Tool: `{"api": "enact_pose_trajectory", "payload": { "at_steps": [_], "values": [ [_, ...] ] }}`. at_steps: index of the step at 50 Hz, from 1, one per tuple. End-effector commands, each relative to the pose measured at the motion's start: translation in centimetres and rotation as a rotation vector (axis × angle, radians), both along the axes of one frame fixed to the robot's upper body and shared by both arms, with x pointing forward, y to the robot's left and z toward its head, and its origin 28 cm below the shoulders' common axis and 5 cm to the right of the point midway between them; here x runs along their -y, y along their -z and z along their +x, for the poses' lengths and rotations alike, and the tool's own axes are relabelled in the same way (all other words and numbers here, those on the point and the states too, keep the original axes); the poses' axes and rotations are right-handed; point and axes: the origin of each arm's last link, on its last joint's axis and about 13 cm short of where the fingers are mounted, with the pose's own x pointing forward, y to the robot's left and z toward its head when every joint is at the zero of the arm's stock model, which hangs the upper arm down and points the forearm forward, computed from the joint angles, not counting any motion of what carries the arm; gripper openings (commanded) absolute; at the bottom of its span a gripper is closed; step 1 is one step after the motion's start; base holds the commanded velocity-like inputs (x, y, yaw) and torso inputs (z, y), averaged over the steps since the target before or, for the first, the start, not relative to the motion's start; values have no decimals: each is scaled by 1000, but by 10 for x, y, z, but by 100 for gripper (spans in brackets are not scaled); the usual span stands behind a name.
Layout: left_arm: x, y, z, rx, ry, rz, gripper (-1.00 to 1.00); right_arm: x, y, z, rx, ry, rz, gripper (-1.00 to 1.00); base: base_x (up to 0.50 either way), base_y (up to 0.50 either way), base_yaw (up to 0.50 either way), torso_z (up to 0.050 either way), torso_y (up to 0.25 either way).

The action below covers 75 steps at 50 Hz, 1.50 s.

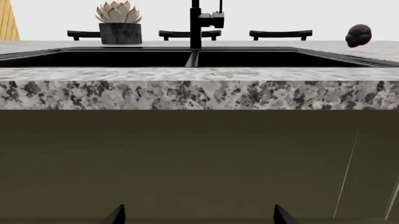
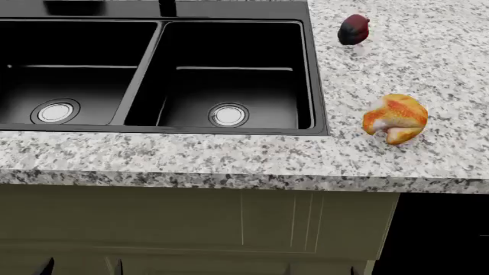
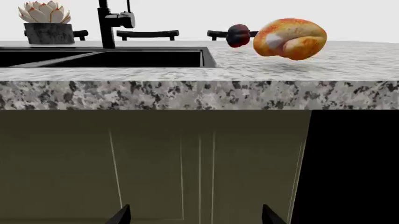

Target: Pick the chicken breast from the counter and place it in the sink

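Observation:
The chicken breast (image 2: 395,118), an orange-yellow lump with a pale underside, lies on the speckled granite counter (image 2: 229,160) to the right of the black double-basin sink (image 2: 317,74). It also shows in the right wrist view (image 3: 290,38), on top of the counter above its front edge (image 3: 187,94). My left gripper (image 1: 198,215) and right gripper (image 3: 196,215) are both open and empty. They sit low in front of the cabinet, below the counter edge. Only their fingertips show at the bottom of the head view, the left gripper (image 2: 82,268) under the sink.
A dark red fruit (image 2: 354,30) lies on the counter behind the chicken, near the sink's right rim. A black faucet (image 1: 196,23) and a potted succulent (image 1: 119,25) stand behind the sink. An olive cabinet front (image 3: 187,163) faces both grippers, with a dark opening (image 3: 355,163) to its right.

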Motion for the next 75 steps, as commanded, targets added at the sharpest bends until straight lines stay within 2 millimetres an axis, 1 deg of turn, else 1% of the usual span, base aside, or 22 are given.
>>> {"api": "enact_pose_trajectory", "payload": {
  "at_steps": [1, 27, 34, 39, 42, 48, 50, 56, 57, 58, 61, 62, 63, 68, 70, 75],
  "values": [
    [0, 0, 0, 0, 0, 0, 100, 0, 0, 0, 0, 0, 0, 100, 0, 0, 0, 0, 0],
    [-1, 0, -1, -19, 15, -3, 100, -3, -2, 0, 8, -24, 14, 100, 0, 0, 0, 0, 0],
    [-1, -2, -1, -7, 14, 0, 100, -3, -5, -1, 18, -24, 13, 100, 0, 0, 0, 0, 0],
    [-1, -9, -2, 22, 11, 13, 100, -2, -10, -2, 42, -18, 3, 100, 0, 0, 0, 0, 0],
    [-1, -14, -1, 36, 5, 16, 100, -1, -16, -3, 61, -19, -4, 100, 0, 0, 0, 0, 0],
    [-4, -30, 2, 76, -17, 36, 100, -1, -34, -6, 113, -22, -21, 100, 0, 0, 0, 0, 0],
    [-4, -33, 3, 93, -14, 50, 100, -1, -38, -6, 124, -24, -29, 100, 0, 0, 0, 0, 0],
    [-6, -41, 3, 110, -11, 50, 100, 0, -59, -9, 177, -27, -52, 100, 0, 0, 0, 0, 0],
    [-7, -42, 4, 106, -15, 55, 100, 0, -62, -10, 183, -26, -50, 100, 0, 0, 0, 0, 0],
    [-9, -46, 7, 103, -25, 62, 100, 1, -69, -11, 202, -20, -61, 100, 0, 0, 0, 0, 0],
    [-11, -51, 10, 83, -45, 58, 100, 3, -75, -12, 206, -11, -69, 100, 0, 0, 0, 0, 0],
    [-19, -65, 12, 147, -57, 48, 100, 12, -102, -15, 252, 102, -134, 100, 0, 0, 0, 0, 0],
    [-19, -65, 12, 153, -55, 53, 100, 12, -104, -16, 258, 98, -118, 100, 0, 0, 0, 0, 0],
    [-18, -67, 12, 173, -45, 59, 100, 12, -102, -15, 241, 92, -121, 100, 0, 0, 0, 0, 0],
    [-18, -69, 12, 179, -43, 62, 100, 13, -104, -16, 244, 89, -123, 100, 0, 0, 0, 0, 0],
    [-19, -72, 14, 191, -42, 69, 100, 17, -108, -16, 247, 126, -140, 100, 0, 0, 0, 0, 0]
  ]
}}
